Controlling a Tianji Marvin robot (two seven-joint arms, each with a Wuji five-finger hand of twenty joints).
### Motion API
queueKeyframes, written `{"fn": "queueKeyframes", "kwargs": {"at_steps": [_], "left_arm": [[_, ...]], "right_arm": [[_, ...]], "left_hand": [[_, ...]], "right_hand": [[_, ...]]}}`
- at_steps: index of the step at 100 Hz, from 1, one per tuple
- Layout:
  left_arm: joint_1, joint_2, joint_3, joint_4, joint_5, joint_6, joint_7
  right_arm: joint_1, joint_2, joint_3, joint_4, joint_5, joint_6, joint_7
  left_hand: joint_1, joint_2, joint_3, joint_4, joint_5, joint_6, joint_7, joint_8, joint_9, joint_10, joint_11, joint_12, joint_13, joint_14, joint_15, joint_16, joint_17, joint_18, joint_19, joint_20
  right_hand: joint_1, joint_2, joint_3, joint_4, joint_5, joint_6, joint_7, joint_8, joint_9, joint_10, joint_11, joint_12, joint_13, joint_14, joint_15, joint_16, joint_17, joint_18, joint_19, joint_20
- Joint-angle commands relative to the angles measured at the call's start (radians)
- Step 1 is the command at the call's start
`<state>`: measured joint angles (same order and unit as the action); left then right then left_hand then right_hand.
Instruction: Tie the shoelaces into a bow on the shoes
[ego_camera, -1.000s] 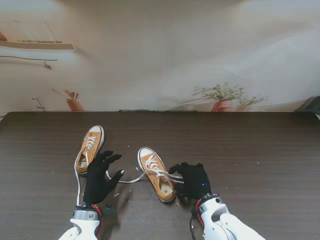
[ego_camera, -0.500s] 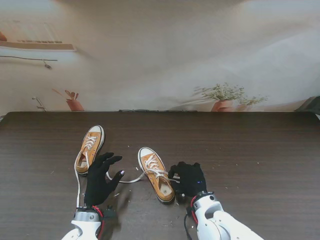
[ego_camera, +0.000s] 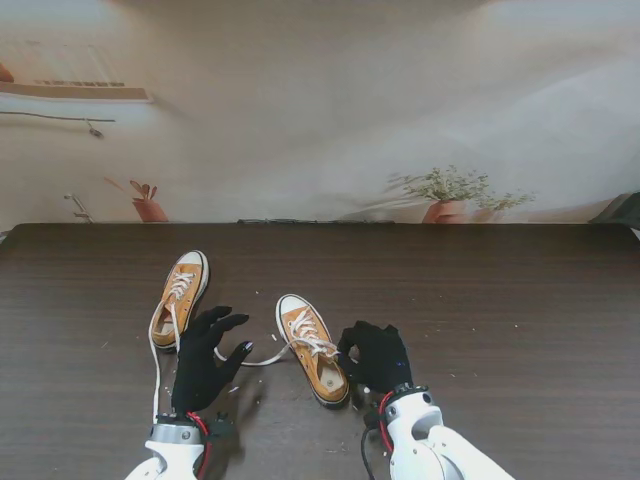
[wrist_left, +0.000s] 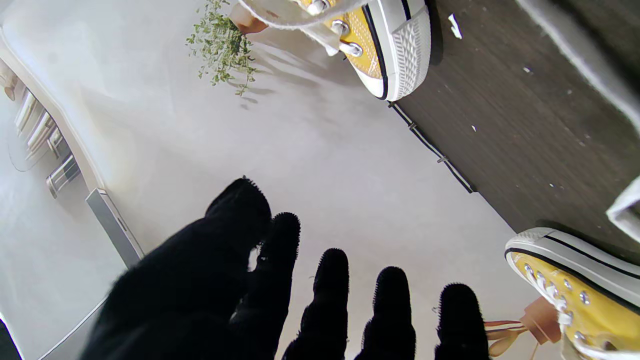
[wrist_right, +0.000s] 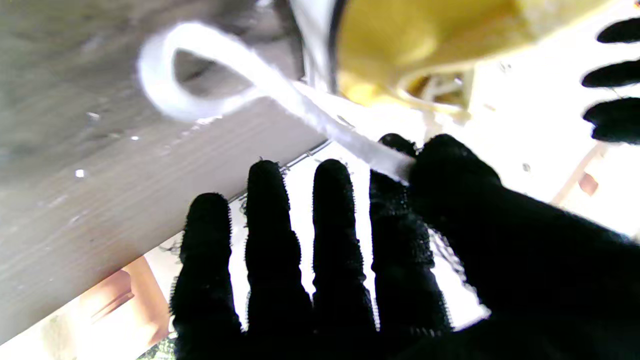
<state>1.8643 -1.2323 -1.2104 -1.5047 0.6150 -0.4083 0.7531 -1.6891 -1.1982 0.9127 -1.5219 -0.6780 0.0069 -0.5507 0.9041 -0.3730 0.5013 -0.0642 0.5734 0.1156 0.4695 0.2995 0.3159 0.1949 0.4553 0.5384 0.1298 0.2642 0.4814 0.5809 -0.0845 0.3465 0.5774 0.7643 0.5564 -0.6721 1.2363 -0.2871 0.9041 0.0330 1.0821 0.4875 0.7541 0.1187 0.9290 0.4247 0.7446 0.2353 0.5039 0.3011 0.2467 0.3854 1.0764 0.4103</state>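
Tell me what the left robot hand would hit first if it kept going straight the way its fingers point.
Probably nothing. The left robot hand points away from me through the gap between the left shoe and the right shoe, fingers spread and holding nothing. The left shoe's heel lies close beside that line; depth is unclear.

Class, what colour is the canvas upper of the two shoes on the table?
Mustard yellow, with white soles; the left shoe and right shoe show best from the stand view.

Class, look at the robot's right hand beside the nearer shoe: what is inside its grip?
The right hand pinches a white shoelace between thumb and forefinger; the lace runs out to a loop beside the yellow shoe. The stretch inside the pinch is covered by the glove.
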Motion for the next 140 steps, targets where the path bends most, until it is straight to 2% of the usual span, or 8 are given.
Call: {"fn": "queueKeyframes", "kwargs": {"at_steps": [1, 25, 36, 55, 67, 104, 117, 140], "left_arm": [[0.003, -0.002, -0.001, -0.006, -0.001, -0.007, -0.012], [0.005, -0.004, -0.001, -0.009, -0.010, -0.020, -0.018], [0.006, -0.004, -0.002, -0.010, -0.013, -0.023, -0.020], [0.007, -0.005, -0.001, -0.011, -0.019, -0.025, -0.025], [0.008, -0.006, 0.001, -0.012, -0.024, -0.028, -0.026], [0.011, -0.008, 0.002, -0.016, -0.034, -0.035, -0.031], [0.012, -0.008, 0.002, -0.017, -0.036, -0.038, -0.032], [0.011, -0.008, 0.004, -0.017, -0.040, -0.041, -0.035]], "right_arm": [[-0.009, -0.006, 0.008, -0.024, 0.023, -0.013, 0.011], [-0.026, -0.017, 0.051, -0.084, 0.220, -0.035, 0.123], [-0.018, -0.022, 0.057, -0.080, 0.267, -0.014, 0.144], [-0.014, -0.036, 0.065, -0.082, 0.355, 0.020, 0.153], [-0.021, -0.041, 0.076, -0.106, 0.424, 0.052, 0.175], [-0.050, -0.037, 0.135, -0.212, 0.660, 0.195, 0.307], [-0.057, -0.034, 0.162, -0.243, 0.770, 0.242, 0.360], [-0.079, -0.033, 0.211, -0.296, 0.921, 0.276, 0.402]], "left_hand": [[0.041, 0.040, -0.076, -0.013, 0.024, -0.031, 0.006, 0.015, 0.001, 0.008, -0.010, -0.016, 0.017, -0.004, -0.016, -0.016, -0.015, -0.041, -0.002, -0.011], [0.054, 0.056, -0.114, -0.012, 0.032, -0.032, 0.007, 0.014, 0.010, 0.012, -0.009, -0.016, 0.026, 0.000, -0.013, -0.015, -0.016, -0.040, -0.005, -0.013], [0.076, 0.068, -0.161, -0.002, 0.034, -0.031, 0.007, 0.013, 0.011, 0.014, -0.010, -0.015, 0.029, -0.002, -0.013, -0.015, -0.014, -0.042, -0.020, -0.023], [0.078, 0.073, -0.175, -0.001, 0.037, -0.032, 0.008, 0.013, 0.016, 0.014, -0.008, -0.015, 0.037, 0.000, -0.012, -0.016, -0.013, -0.042, -0.021, -0.024], [0.083, 0.074, -0.183, 0.000, 0.040, -0.033, 0.009, 0.013, 0.021, 0.015, -0.007, -0.014, 0.041, 0.000, -0.012, -0.017, -0.013, -0.042, -0.021, -0.024], [0.105, 0.082, -0.221, 0.004, 0.047, -0.033, 0.013, 0.014, 0.030, 0.017, -0.004, -0.014, 0.054, 0.005, -0.006, -0.023, 0.001, -0.047, -0.043, -0.042], [0.111, 0.085, -0.233, 0.007, 0.049, -0.032, 0.013, 0.013, 0.045, 0.019, 0.004, -0.011, 0.065, 0.003, 0.000, -0.023, 0.005, -0.050, -0.049, -0.046], [0.123, 0.086, -0.244, 0.009, 0.055, -0.033, 0.016, 0.014, 0.051, 0.019, 0.006, -0.012, 0.072, 0.007, 0.003, -0.025, 0.009, -0.051, -0.053, -0.051]], "right_hand": [[-0.013, -0.026, 0.021, -0.031, 0.057, 0.000, 0.073, 0.035, 0.028, 0.004, 0.018, -0.012, 0.019, 0.002, 0.013, 0.019, -0.010, 0.011, 0.012, 0.007], [0.007, -0.022, 0.017, -0.034, 0.041, -0.008, 0.068, 0.051, 0.327, 0.054, -0.175, -0.085, 0.165, 0.058, -0.048, -0.018, 0.041, 0.070, -0.017, -0.013], [0.017, -0.003, -0.004, -0.030, 0.022, -0.020, 0.067, 0.057, 0.484, 0.037, -0.201, -0.108, 0.268, 0.050, -0.069, -0.016, 0.078, 0.069, -0.013, -0.016], [0.037, 0.009, -0.018, -0.025, -0.001, -0.010, 0.077, 0.048, 0.668, 0.012, -0.098, -0.079, 0.447, 0.025, -0.005, 0.030, 0.162, 0.064, 0.062, 0.013], [0.049, -0.006, -0.009, -0.023, 0.001, 0.011, 0.088, 0.014, 0.710, -0.027, 0.068, -0.015, 0.546, 0.024, 0.086, 0.088, 0.219, 0.067, 0.119, 0.035], [0.073, -0.024, -0.021, -0.015, 0.012, 0.057, 0.080, -0.032, 0.704, -0.057, 0.296, 0.094, 0.555, 0.028, 0.485, 0.192, 0.328, 0.068, 0.184, 0.044], [0.078, -0.029, -0.029, -0.010, 0.017, 0.056, 0.070, -0.043, 0.703, -0.053, 0.271, 0.087, 0.554, 0.037, 0.521, 0.187, 0.349, 0.057, 0.183, 0.036], [0.084, 0.003, -0.072, -0.003, -0.004, 0.013, 0.050, -0.060, 0.707, -0.012, -0.032, -0.056, 0.542, 0.050, 0.245, 0.052, 0.204, 0.038, 0.110, 0.018]]}}
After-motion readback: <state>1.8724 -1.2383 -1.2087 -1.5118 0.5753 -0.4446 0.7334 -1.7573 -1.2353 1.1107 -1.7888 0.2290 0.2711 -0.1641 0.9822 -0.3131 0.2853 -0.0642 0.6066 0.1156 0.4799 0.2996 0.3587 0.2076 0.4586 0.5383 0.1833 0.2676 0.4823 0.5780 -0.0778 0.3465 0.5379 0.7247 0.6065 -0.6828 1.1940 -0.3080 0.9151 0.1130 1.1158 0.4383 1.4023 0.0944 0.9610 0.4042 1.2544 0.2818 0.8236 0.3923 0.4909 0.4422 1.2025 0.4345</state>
